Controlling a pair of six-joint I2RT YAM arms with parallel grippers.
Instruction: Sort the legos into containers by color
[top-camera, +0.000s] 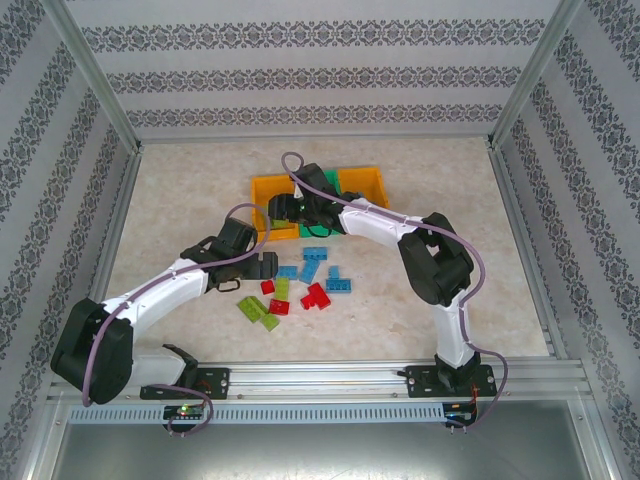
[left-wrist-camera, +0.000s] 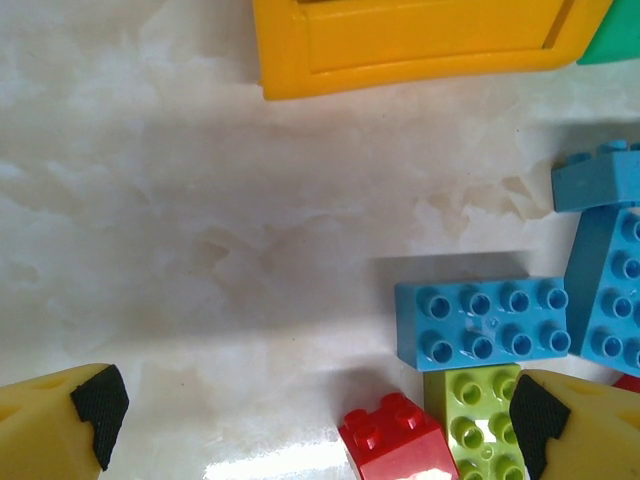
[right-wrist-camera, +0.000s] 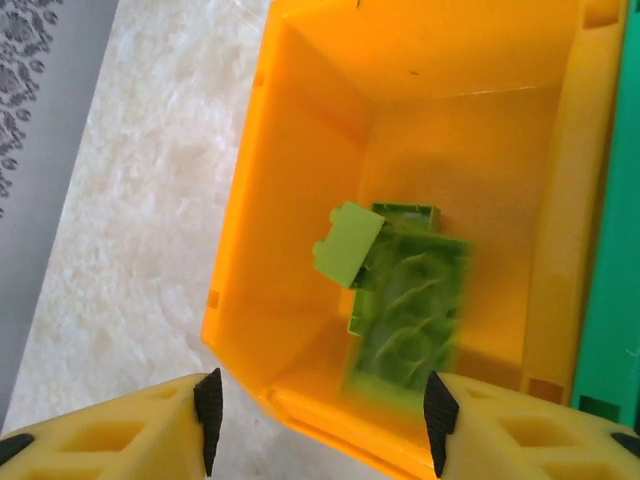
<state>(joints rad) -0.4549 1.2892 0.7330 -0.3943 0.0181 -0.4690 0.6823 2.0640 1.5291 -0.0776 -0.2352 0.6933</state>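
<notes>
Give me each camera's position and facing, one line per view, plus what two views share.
Top external: above and behind the arms, looking down on the table; left arm and right arm show whole.
Left wrist: on the left arm, facing down at loose legos; open left gripper frames the bottom corners.
Right wrist: on the right arm, looking down into the left orange bin holding green bricks; open right gripper shows below.
Shared: both wrist views catch that orange bin.

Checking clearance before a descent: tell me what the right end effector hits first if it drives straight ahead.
Most likely the lime green bricks, partly blurred, inside the orange bin, then that bin's floor. Depth is unclear, so the bin's near rim could come first.
</notes>
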